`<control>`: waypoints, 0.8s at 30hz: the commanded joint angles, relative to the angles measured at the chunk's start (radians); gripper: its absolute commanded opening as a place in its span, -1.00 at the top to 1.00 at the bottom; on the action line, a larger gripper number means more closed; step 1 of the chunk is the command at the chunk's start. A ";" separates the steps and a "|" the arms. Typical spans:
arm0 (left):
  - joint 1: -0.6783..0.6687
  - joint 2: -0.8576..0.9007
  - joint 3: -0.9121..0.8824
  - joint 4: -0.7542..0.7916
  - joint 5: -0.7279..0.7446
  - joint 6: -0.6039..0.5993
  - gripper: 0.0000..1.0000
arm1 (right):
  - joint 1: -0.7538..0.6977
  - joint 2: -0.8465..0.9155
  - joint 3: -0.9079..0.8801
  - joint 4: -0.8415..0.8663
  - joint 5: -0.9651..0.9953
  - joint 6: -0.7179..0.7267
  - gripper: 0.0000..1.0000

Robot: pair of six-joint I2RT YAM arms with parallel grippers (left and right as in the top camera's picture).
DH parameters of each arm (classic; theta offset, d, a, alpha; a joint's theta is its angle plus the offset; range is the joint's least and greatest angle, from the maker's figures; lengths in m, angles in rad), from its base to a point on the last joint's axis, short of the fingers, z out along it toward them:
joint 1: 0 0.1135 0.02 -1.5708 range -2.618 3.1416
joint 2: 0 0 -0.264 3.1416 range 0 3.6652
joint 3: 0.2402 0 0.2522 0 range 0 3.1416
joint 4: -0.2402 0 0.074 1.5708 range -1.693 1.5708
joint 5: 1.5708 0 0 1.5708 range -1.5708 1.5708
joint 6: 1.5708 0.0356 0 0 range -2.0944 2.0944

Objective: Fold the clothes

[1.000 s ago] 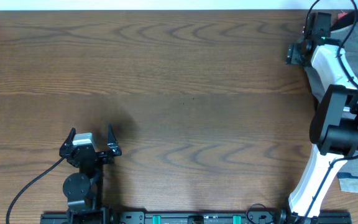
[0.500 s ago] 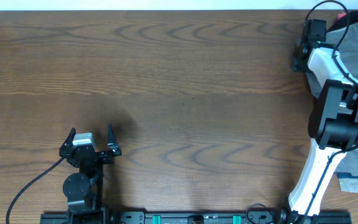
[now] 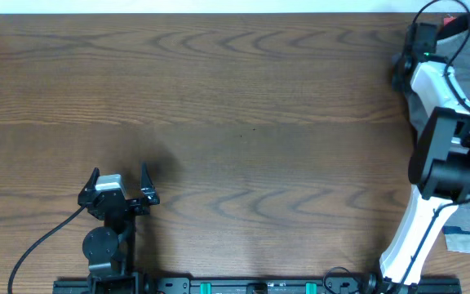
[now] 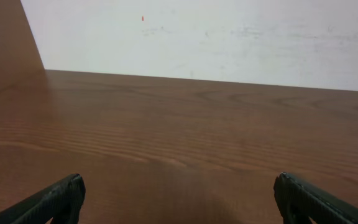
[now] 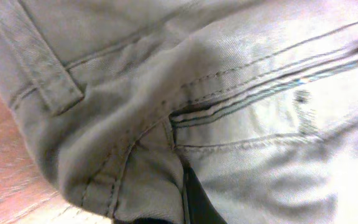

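Overhead: fixed, looks straight down from well above, whole table (image 3: pixel 235 122) in frame. Left wrist: low over the wood, faces level across it to a white wall (image 4: pixel 229 37). Right wrist: very close on the grey shorts (image 5: pixel 166 93), cloth fills the frame. Shared with overhead: the tabletop (left wrist), the shorts at the far right corner (right wrist)

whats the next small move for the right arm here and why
Likely keep the right gripper shut on the shorts and lift them. The right wrist view is filled with grey fabric very close up, with one dark fingertip at the bottom, and overhead the shorts lie at the far right edge. The left gripper sits open, far from them.
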 commanded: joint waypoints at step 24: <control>0.004 -0.003 -0.016 -0.035 0.007 0.005 -0.95 | 0.019 -0.406 0.007 -0.050 -0.137 0.039 0.97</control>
